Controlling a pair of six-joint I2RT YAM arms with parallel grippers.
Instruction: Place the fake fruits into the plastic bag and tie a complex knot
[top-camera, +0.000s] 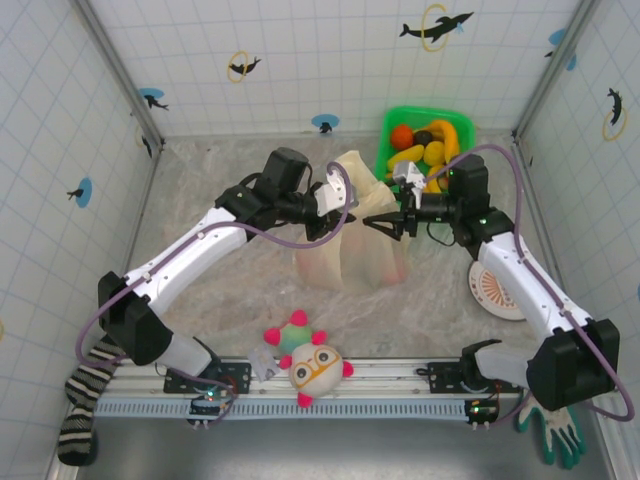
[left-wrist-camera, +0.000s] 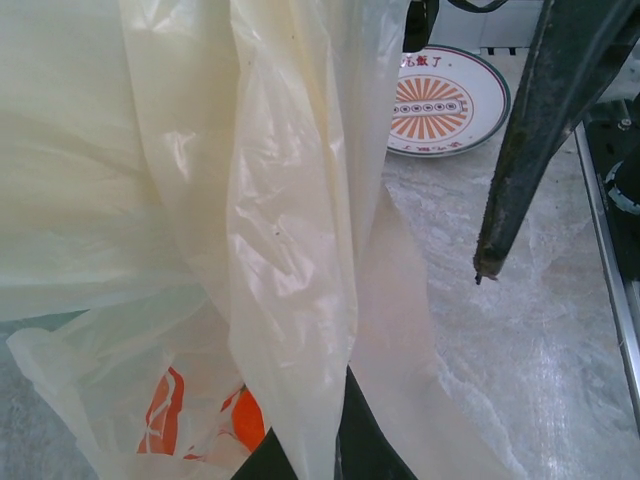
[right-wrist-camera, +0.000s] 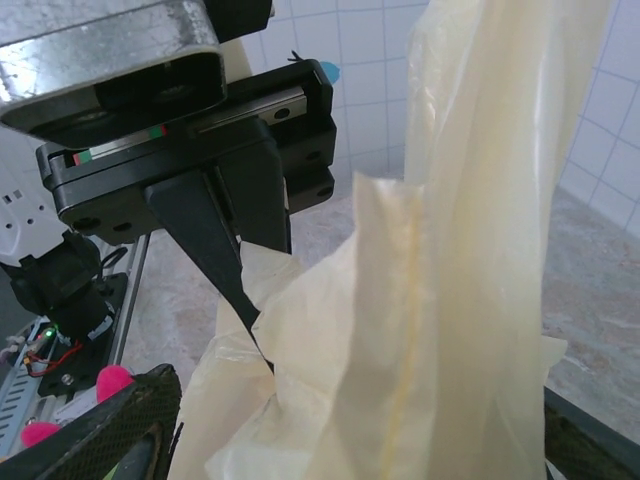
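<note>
From the top camera I see the plastic bag (top-camera: 350, 255) standing near the middle of the surface, one strip of its film drawn up toward 12 o'clock. The left gripper (top-camera: 338, 195) comes in from 9 o'clock with its jaws clamped on that raised strip; the right gripper (top-camera: 385, 222) faces it from 3 o'clock, jaws apart, tips just beside the bag's upper edge. The fake fruits (top-camera: 430, 145) lie heaped in the green basket (top-camera: 400, 112) at 1 o'clock from the bag, well apart from both sets of jaws; a plate (top-camera: 495, 290) sits at 4 o'clock, a plush ball (top-camera: 315, 368) at 6 o'clock by the arm bases.

The left wrist camera adds detail: the bag (left-wrist-camera: 280, 250) falls in pale folds down to the left gripper (left-wrist-camera: 335, 440) at 6 o'clock, pinched tight on the film; orange print (left-wrist-camera: 165, 410) glows through at 7 o'clock; the plate (left-wrist-camera: 440, 100) lies at 1 o'clock; a dark finger (left-wrist-camera: 525, 150) slants down at 2 o'clock, apart from the film.

The right wrist camera shows the grip from the other side: the right gripper (right-wrist-camera: 350, 440) has its fingers (right-wrist-camera: 110, 430) spread wide at 7 and 5 o'clock, with the bag (right-wrist-camera: 450, 300) hanging between them, not nipped; opposite, at 10 o'clock, the left gripper (right-wrist-camera: 255, 320) has its thin tips closed on a fold.
</note>
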